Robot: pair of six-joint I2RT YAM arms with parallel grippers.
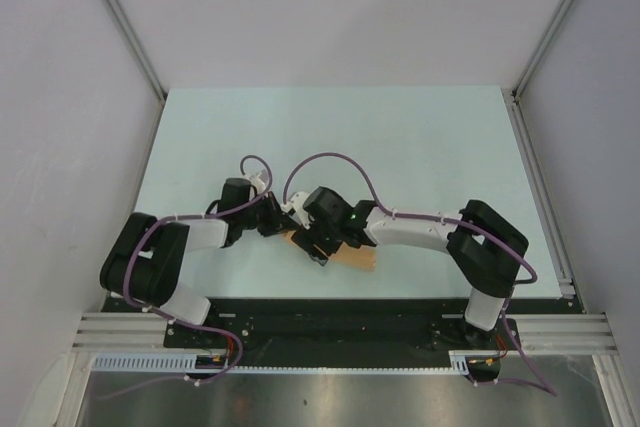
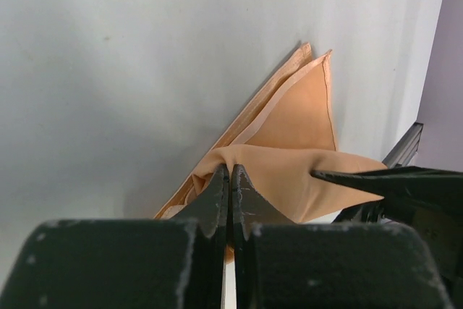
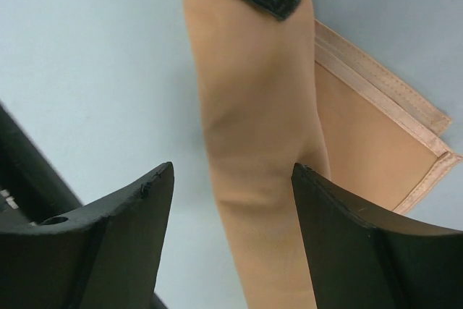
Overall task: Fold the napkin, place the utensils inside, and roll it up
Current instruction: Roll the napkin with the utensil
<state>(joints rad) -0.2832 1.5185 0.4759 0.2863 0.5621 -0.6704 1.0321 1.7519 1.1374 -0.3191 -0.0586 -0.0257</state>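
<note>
While the left gripper (image 2: 230,176) pinches the napkin (image 2: 296,121) at its pucker, the right gripper (image 3: 233,171), spread wide astride the rolled part, should close gently and roll evenly, I'd say.

Top camera looks down from behind; both close wrist cameras share the napkin (image 2: 296,117).

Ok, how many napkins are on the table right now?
1. The napkin lies near the table's front edge, pinched by the left gripper, with the right gripper open over it; another could be hidden under them.
</note>
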